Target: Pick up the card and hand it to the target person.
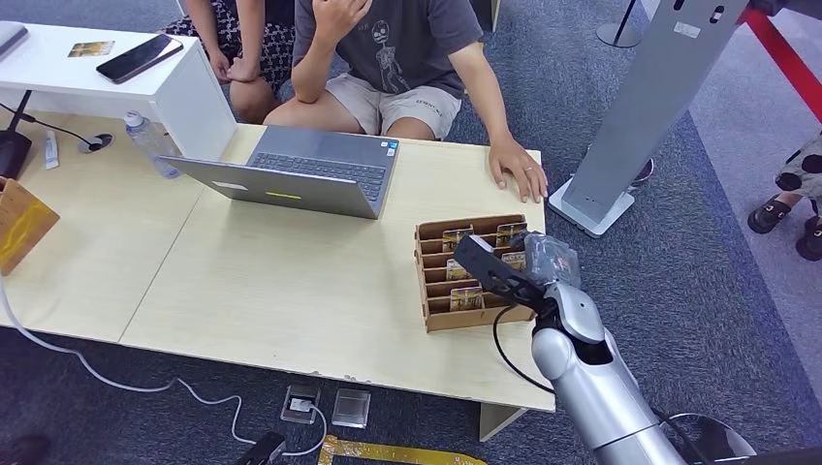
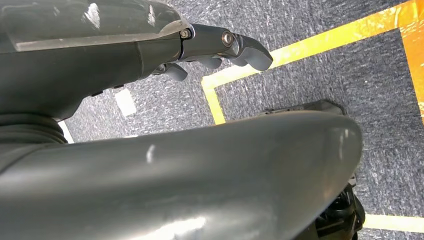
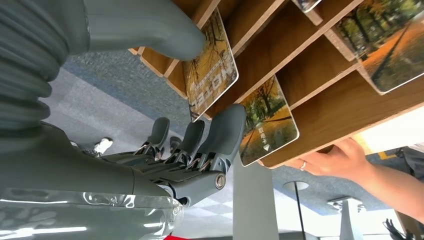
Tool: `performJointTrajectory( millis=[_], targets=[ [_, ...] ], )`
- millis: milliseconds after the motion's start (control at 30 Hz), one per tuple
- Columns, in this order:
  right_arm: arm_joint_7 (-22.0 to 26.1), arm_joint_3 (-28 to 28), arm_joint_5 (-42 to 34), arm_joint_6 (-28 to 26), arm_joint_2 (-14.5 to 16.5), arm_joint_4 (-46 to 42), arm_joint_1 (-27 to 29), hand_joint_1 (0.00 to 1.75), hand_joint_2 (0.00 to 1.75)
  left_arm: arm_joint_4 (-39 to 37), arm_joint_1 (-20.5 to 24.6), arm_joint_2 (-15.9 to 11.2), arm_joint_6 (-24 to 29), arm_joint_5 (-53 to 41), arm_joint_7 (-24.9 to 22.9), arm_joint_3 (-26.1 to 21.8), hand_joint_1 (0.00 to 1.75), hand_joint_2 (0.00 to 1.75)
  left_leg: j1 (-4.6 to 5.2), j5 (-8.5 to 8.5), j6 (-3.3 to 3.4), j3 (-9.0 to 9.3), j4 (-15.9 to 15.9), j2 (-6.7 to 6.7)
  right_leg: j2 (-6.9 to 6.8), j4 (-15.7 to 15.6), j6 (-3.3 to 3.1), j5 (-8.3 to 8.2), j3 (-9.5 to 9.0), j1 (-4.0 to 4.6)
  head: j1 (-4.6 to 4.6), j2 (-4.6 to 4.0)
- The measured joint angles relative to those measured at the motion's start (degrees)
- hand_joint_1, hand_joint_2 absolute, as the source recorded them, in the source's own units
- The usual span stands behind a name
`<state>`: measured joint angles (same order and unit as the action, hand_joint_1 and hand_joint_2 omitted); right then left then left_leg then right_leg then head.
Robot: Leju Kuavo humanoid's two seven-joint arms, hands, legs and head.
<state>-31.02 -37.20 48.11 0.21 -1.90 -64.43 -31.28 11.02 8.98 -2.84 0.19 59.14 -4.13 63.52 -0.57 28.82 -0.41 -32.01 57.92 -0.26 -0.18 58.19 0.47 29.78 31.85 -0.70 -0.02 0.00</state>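
A brown wooden card rack [image 1: 477, 319] stands at the table's right end with several autumn-picture cards upright in its slots. My right hand [image 1: 496, 268] reaches over it from the right. In the right wrist view one card [image 3: 211, 75] stands in its slot between my thumb [image 3: 170, 35] and my fingers [image 3: 225, 131], with a gap left to the fingers. A second card [image 3: 267, 120] sits one slot further on. A seated person in a grey shirt rests a hand [image 1: 517, 167] on the table just beyond the rack. My left hand [image 2: 225, 45] hangs over the carpet and holds nothing.
An open grey laptop [image 1: 300, 174] sits at the table's far middle, a water bottle [image 1: 150, 143] to its left. A white shelf holds a phone [image 1: 139, 56]. A grey kiosk stand [image 1: 640, 116] rises right of the table. A second person sits at the back.
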Motion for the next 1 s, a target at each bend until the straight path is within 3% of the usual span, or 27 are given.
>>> performJointTrajectory(
  millis=[267,500,667,767,867,1000],
  targets=[
    [-0.03,0.25,0.02,-0.22,-0.07,0.82,-0.07,1.07,1.75,0.0,0.01,0.04,-0.16,-0.02,-0.02,0.0,0.0,0.0,0.0,0.0,0.0,0.01,0.0,0.0,0.0,0.0,0.0,0.0,0.0,0.0,-0.01,0.0],
    [-0.07,0.28,0.02,-0.22,-0.15,0.83,-0.05,1.1,1.75,0.0,0.01,0.04,-0.16,-0.04,0.0,0.0,0.0,0.0,0.0,0.0,0.0,0.01,0.0,0.0,0.0,0.0,0.0,0.0,0.0,0.0,-0.01,0.0],
    [-0.11,0.32,0.02,-0.21,-0.33,0.82,-0.01,1.2,1.75,0.0,0.03,0.04,-0.16,-0.16,0.0,0.01,0.0,0.0,0.0,0.0,0.0,0.02,0.0,0.01,0.0,0.0,0.0,0.0,0.0,0.0,0.0,0.0],
    [-0.13,0.33,0.02,-0.21,-0.4,0.8,0.01,1.37,1.75,0.0,0.07,0.04,-0.17,-0.27,0.0,0.02,0.0,0.0,0.0,0.0,0.0,0.03,0.0,0.01,0.01,0.0,0.0,0.0,0.0,0.0,-0.01,0.0],
    [-0.13,0.33,0.02,-0.21,-0.48,0.78,0.0,1.64,1.75,0.0,0.1,0.05,-0.18,-0.34,0.0,0.02,0.0,0.0,0.0,0.0,0.0,0.03,0.0,0.01,0.01,0.0,0.0,0.0,-0.01,0.0,-0.02,0.0],
    [-0.13,0.33,0.02,-0.21,-0.57,0.65,-0.01,1.69,1.75,0.0,0.14,0.07,-0.17,-0.41,0.0,0.04,0.0,0.0,0.0,0.0,0.0,0.04,0.0,0.01,0.01,0.0,0.0,0.0,-0.02,0.0,-0.01,0.0]
  ],
)
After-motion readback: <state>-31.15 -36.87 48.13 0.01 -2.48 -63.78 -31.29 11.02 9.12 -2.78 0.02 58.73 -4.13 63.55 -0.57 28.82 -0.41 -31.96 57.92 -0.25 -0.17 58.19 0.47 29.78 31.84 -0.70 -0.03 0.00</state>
